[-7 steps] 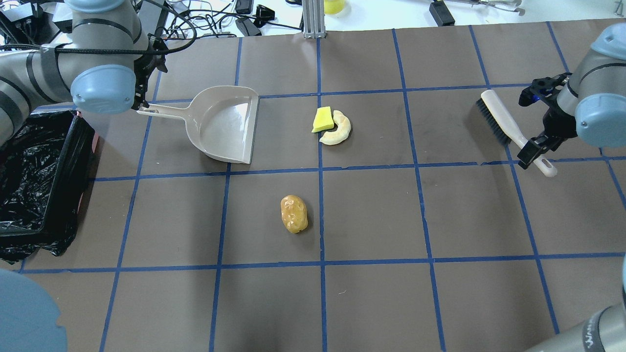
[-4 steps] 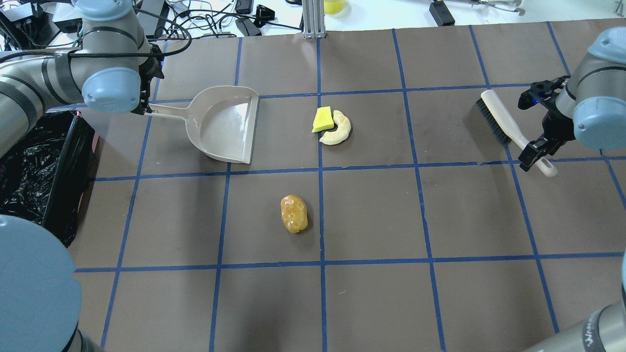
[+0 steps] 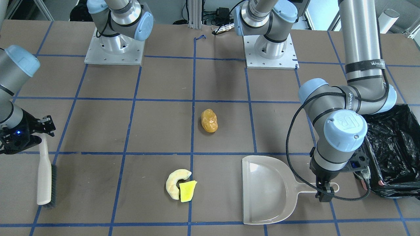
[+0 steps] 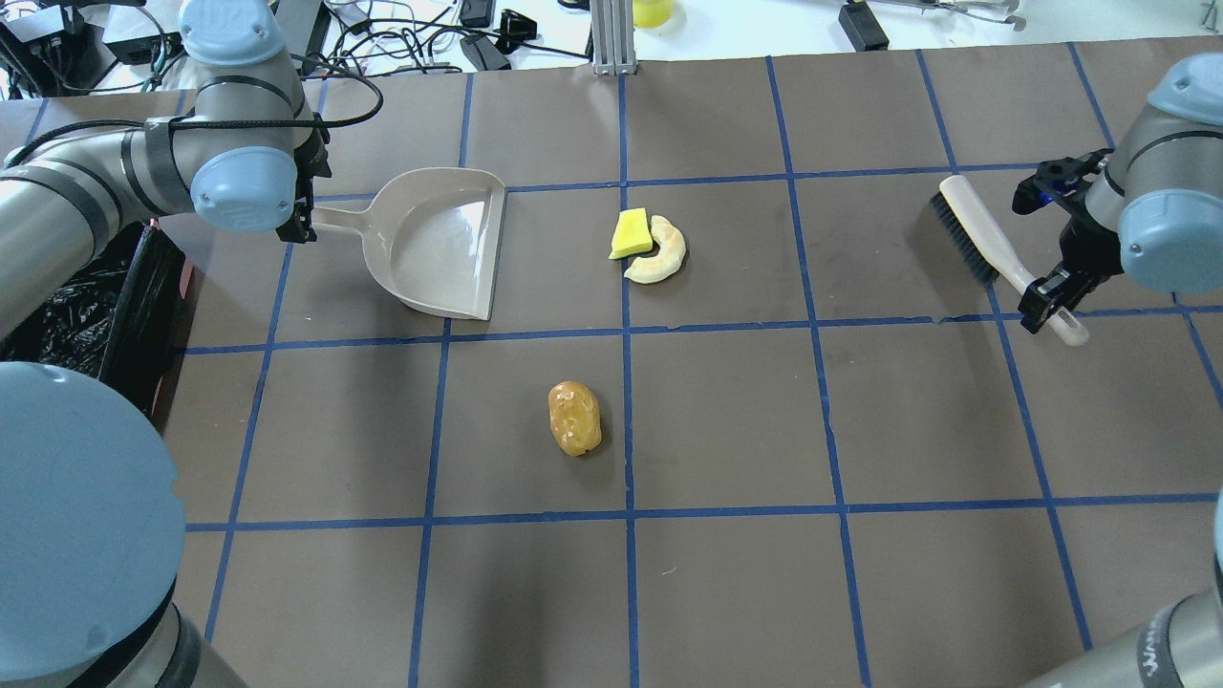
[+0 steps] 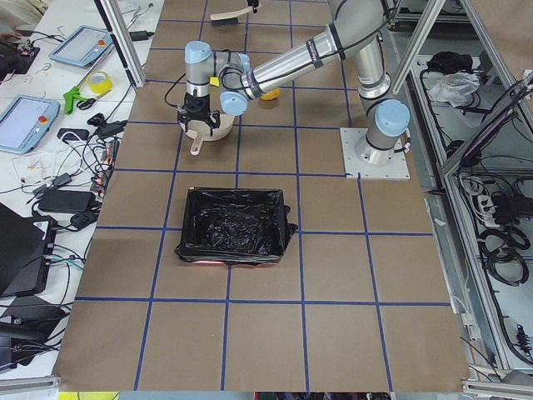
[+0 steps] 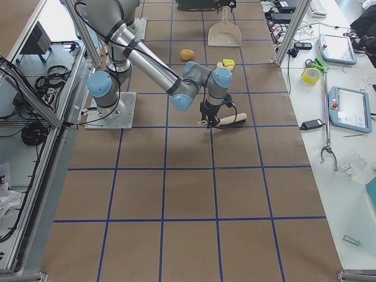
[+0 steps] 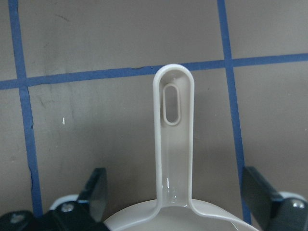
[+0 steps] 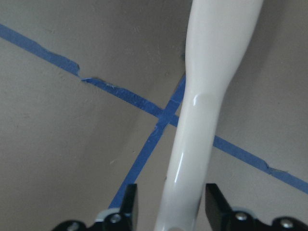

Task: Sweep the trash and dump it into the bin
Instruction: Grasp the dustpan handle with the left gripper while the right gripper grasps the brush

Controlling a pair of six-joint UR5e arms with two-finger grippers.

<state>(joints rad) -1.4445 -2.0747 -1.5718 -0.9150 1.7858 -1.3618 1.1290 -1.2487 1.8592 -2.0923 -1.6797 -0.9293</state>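
Observation:
The trash lies on the brown mat: a golden-brown lump (image 4: 574, 418) at the centre, and a cream crescent (image 4: 662, 256) touching a yellow-green sponge wedge (image 4: 630, 233) further back. The black-bagged bin (image 4: 143, 287) stands at the left edge. My left gripper (image 7: 178, 192) is open, its fingers wide on either side of the beige dustpan's handle (image 7: 173, 120), not touching it. My right gripper (image 8: 171, 204) is partly open astride the white handle of the brush (image 4: 975, 234), with a gap showing on one side. Both tools lie on the mat.
The dustpan (image 4: 439, 244) opens toward the sponge and crescent. Blue tape lines grid the mat. Cables and boxes lie beyond the far edge (image 4: 459, 48). The arm bases (image 3: 115, 49) stand at the robot's side of the table.
My left arm has moved down, bringing its gripper closer to the dustpan handle's end. The right gripper has stayed in place at the brush handle. Dustpan, brush and trash have not moved.

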